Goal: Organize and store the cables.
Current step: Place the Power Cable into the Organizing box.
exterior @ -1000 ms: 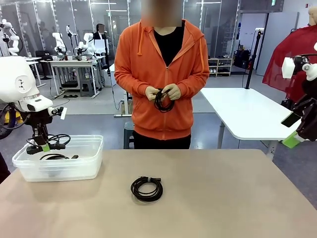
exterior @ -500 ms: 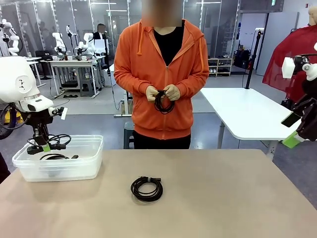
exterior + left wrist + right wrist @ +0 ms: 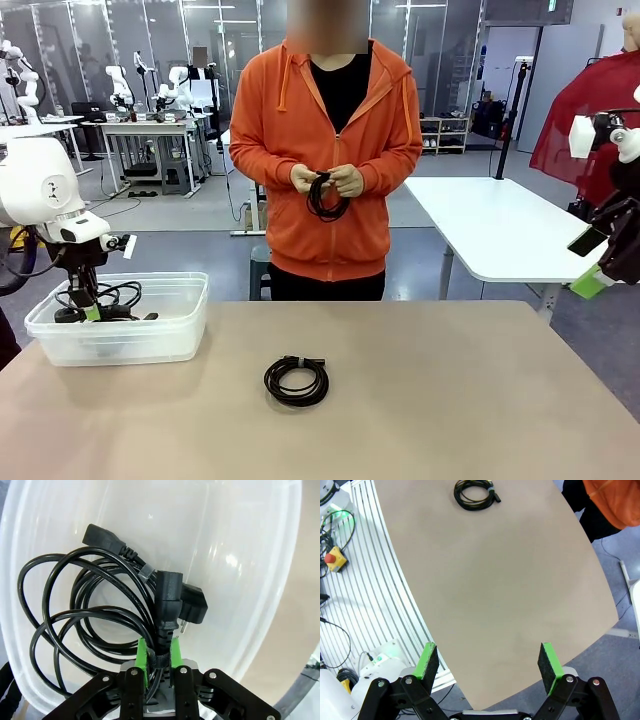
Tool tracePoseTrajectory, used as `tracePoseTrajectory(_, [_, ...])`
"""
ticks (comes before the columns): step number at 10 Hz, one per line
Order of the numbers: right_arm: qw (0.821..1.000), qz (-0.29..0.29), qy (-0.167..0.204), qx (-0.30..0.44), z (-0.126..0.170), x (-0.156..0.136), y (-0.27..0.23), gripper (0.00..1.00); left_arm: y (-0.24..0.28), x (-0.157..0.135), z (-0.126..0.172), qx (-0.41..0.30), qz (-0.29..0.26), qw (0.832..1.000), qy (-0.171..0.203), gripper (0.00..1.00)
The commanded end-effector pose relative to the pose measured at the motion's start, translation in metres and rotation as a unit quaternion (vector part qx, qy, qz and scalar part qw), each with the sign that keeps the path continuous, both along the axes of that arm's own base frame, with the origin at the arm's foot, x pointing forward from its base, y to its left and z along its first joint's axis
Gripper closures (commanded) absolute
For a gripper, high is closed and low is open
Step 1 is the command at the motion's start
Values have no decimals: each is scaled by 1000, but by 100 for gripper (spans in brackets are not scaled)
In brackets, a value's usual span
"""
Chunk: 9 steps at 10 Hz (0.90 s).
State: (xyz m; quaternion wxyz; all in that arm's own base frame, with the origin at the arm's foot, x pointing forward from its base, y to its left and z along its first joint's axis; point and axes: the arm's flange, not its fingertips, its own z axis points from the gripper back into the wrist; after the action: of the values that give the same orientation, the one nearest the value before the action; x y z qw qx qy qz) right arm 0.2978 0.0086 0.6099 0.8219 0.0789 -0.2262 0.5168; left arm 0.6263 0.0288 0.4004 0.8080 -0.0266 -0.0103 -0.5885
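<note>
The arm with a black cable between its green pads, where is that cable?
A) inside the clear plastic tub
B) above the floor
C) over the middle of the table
A: the left gripper has the cable down in the clear tub, its pale walls all around it.

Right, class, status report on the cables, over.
Left gripper shut on cable inside bin. Right gripper open. Second cable on table, unobstructed; third cable in person's hands.

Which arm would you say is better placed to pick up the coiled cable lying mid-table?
Probably right: the right claw is open and free; the left claw sits in the bin astride another cable.
</note>
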Motion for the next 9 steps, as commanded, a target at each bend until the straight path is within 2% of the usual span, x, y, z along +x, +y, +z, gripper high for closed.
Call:
tracePoseTrajectory(1, [1000, -4, 3, -1, 2, 0, 1, 0, 1, 10, 3, 5, 0, 1000, -2, 58])
tracePoseTrajectory(2, [1000, -4, 3, -1, 2, 0, 1, 0, 3, 9, 4, 3, 1, 1000, -9, 49])
tracePoseTrajectory(3, [1000, -4, 3, -1, 2, 0, 1, 0, 3, 7, 6, 5, 1, 1000, -12, 28])
tracePoseTrajectory(4, [1000, -4, 3, -1, 2, 0, 1, 0, 1, 4, 7, 6, -1, 1000, -14, 22])
tracePoseTrajectory(5, [1000, -4, 3, -1, 2, 0, 1, 0, 0, 0, 10, 7, -5, 1000, -18, 1])
tracePoseTrajectory(9, [1000, -4, 3, -1, 2, 0, 1, 0, -1, -7, 15, 7, -8, 1000, -18, 0])
